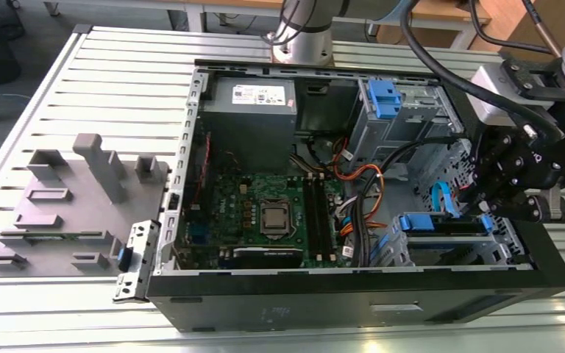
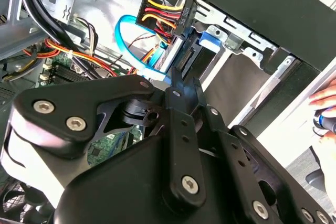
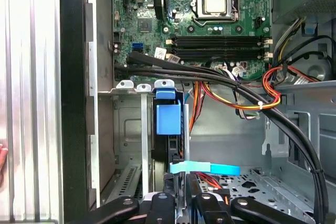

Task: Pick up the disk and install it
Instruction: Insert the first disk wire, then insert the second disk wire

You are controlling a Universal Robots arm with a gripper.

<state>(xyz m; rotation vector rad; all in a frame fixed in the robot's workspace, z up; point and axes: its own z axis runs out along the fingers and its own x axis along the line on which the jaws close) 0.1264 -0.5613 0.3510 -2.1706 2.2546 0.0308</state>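
The disk (image 3: 164, 148) stands on edge in the lower drive cage (image 3: 128, 129) of the open computer case (image 1: 361, 301), with a blue plastic tab (image 3: 168, 119) on its end. In the exterior view the disk (image 1: 428, 222) sits at the case's front right corner. My gripper (image 2: 181, 80) hangs right above the disk's (image 2: 195, 56) connector end, its black fingers slightly apart. A light blue data cable (image 2: 128, 45) and a coloured power plug (image 2: 163, 11) meet the disk beside the fingertips. In the first wrist view the gripper (image 3: 181, 200) sits over the disk's rear edge.
Thick black cable bundles (image 3: 220, 80) cross above the cage, beside the motherboard (image 1: 263, 213). A second drive cage with blue rails (image 1: 385, 95) and a grey power supply (image 1: 253, 99) stand at the back. A grey plastic fixture (image 1: 67, 206) lies left of the case. A person's hand (image 2: 325, 106) rests outside the case.
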